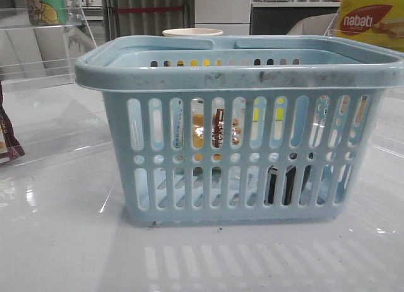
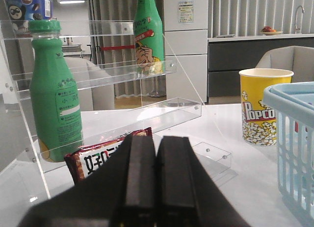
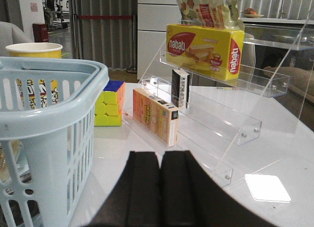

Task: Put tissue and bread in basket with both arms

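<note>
The light-blue basket [image 1: 240, 65] fills the middle of the front view. Through its slots I see the bread [image 1: 218, 129], golden-tan with a dark label band, leaning inside at the left-centre. The near-black tissue pack [image 1: 281, 185] stands on the basket floor at the right. Neither gripper shows in the front view. My left gripper [image 2: 156, 138] is shut and empty, with the basket's side [image 2: 294, 138] beside it. My right gripper [image 3: 160, 154] is shut and empty, beside the basket [image 3: 49, 114].
By the left gripper are a maroon snack packet [image 2: 95, 158], a green bottle [image 2: 54, 94] on a clear shelf and a popcorn cup [image 2: 265, 109]. By the right gripper are a clear shelf with a nabati box [image 3: 206, 48], an orange box [image 3: 154, 115] and a puzzle cube [image 3: 110, 105].
</note>
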